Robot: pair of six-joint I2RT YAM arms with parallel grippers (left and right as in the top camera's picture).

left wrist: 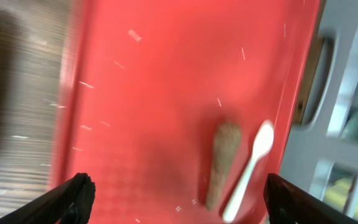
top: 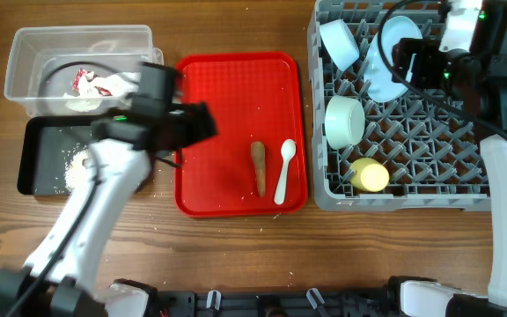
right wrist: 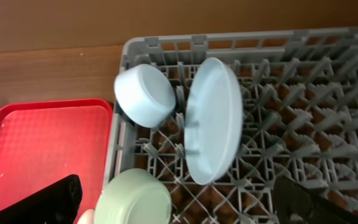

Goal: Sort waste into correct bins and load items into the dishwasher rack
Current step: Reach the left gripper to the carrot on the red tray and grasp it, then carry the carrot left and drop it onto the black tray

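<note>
An orange-brown carrot-like stick (top: 259, 167) and a white spoon (top: 284, 172) lie side by side on the red tray (top: 236, 88). My left gripper (top: 202, 123) is open and empty above the tray's left part. In the left wrist view the stick (left wrist: 221, 162) and spoon (left wrist: 250, 168) lie ahead of its open jaws (left wrist: 179, 202). The wrapper (top: 91, 84) is in the clear tub (top: 77, 44). Rice (top: 77, 167) lies in the black tray (top: 38, 163). The grey rack (top: 412, 132) holds two bowls (top: 339, 44) (top: 344, 121), the plate (top: 384, 75) and the yellow cup (top: 370, 176). My right gripper (top: 405, 60) is open and empty above the plate (right wrist: 213, 118). No brown lump shows.
The red tray (left wrist: 154, 74) lies between the bins and the rack (left wrist: 347, 93). Wooden table shows in front of the tray and around it. In the right wrist view the rack (right wrist: 291, 81) fills most of the frame, with both bowls (right wrist: 145, 96) (right wrist: 135, 199).
</note>
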